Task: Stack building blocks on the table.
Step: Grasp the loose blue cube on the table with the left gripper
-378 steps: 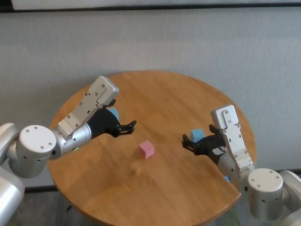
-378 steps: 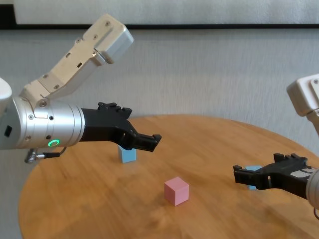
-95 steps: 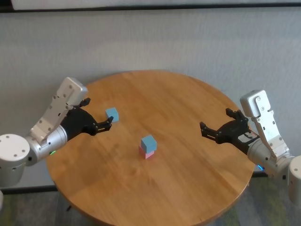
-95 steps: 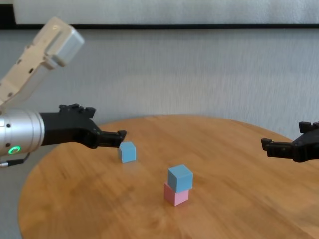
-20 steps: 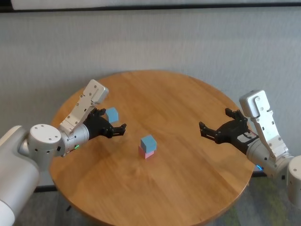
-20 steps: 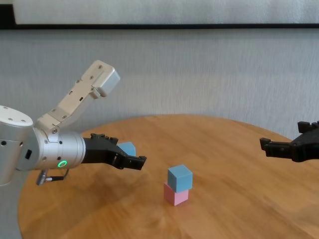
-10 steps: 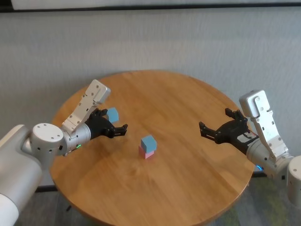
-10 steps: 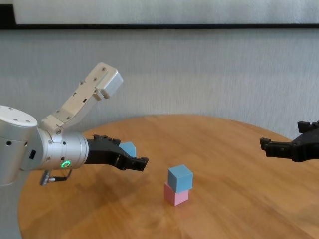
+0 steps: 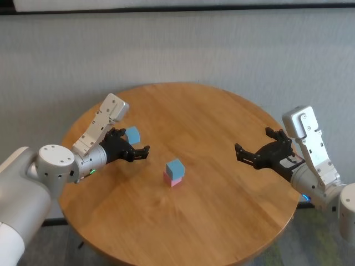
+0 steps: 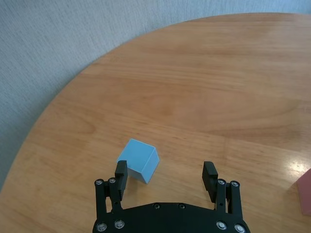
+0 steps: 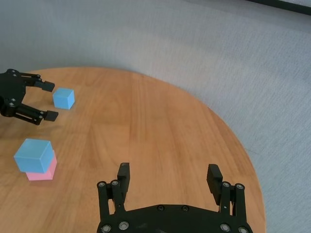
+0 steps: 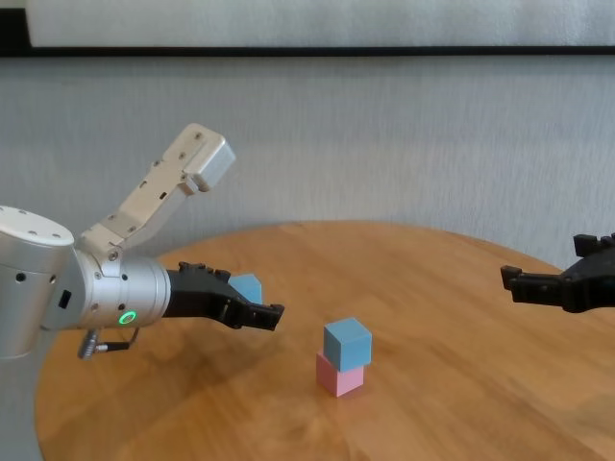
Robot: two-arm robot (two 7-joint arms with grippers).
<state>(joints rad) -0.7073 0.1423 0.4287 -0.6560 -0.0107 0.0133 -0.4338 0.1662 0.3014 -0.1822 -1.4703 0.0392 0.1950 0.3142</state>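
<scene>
round table (image 9: 222,221) | left gripper (image 9: 138,151) agape beside loose blue cube (image 9: 132,134) | right gripper (image 9: 250,154) agape, hovering

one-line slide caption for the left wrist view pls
Open left claw hovers over the table, a loose blue block by one finger, not gripped.

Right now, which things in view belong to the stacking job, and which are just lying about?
Part of the job:
- pink block, bottom of the stack
- blue block on top of it
- loose blue block, beside the open left gripper
- table

Lying about:
- nothing else on the table; open right gripper is idle over its right side
</scene>
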